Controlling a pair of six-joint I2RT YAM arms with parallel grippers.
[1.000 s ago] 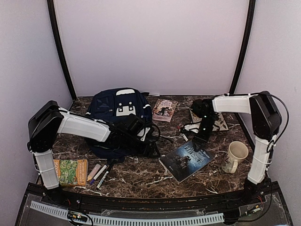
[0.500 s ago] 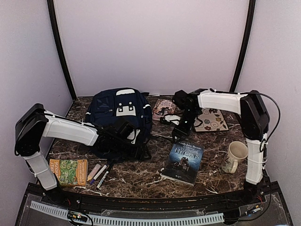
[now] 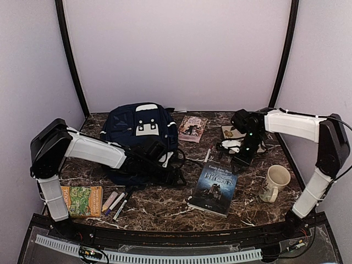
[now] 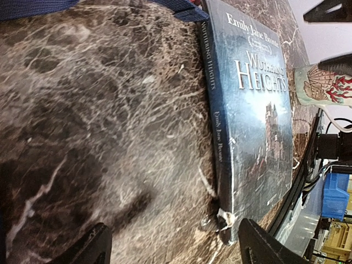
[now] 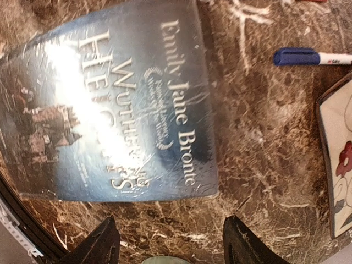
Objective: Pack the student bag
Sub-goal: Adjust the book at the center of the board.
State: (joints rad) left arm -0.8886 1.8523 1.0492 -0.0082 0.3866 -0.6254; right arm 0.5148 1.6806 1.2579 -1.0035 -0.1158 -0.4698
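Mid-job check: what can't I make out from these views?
- Backpack zip, top view: left arm crosses its near side, so open or shut is unclear.
- Flowered pad: right wrist view cuts it at the edge; right arm hides most in top view.
- Mug, left wrist view: only part shows at the edge.

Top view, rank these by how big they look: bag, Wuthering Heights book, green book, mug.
1. bag, clearly largest
2. Wuthering Heights book
3. green book and mug: about alike, and an arm partly covers the green book, so I won't rank them.
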